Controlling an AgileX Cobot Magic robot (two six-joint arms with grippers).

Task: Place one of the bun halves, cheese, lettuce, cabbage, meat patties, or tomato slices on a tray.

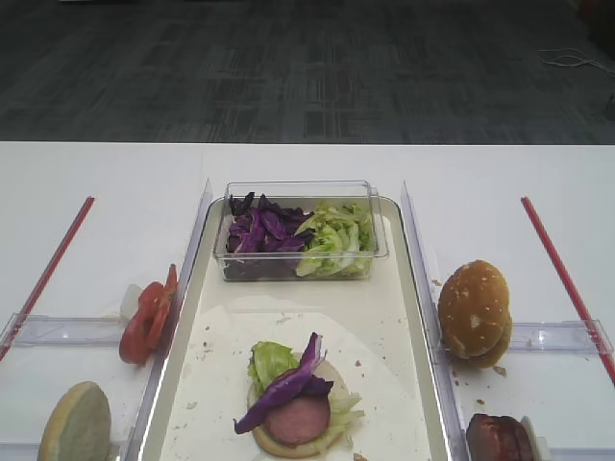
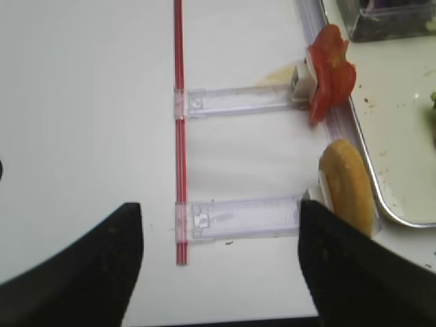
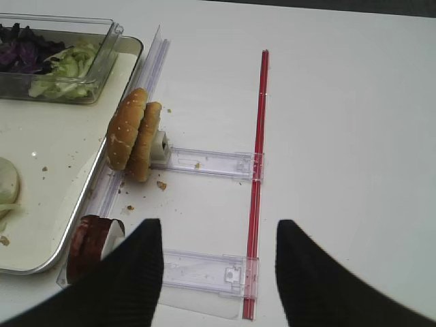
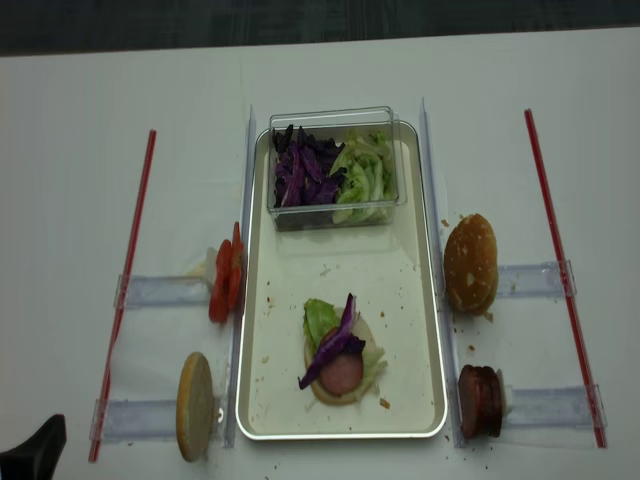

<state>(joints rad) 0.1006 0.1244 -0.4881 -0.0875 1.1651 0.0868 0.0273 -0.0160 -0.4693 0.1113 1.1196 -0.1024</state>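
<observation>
While above table, left tool (image 2: 219, 262) spread wide, empty; right tool (image 3: 218, 272) likewise, touching nothing.

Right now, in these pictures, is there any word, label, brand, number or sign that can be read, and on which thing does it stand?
None: no readable text in any view.
The tray, the clear plastic tub, the red strips and the clear plastic holders carry no print that shows.
The pale block behind the tomato slices has a small dark mark, too blurred to read.
</observation>
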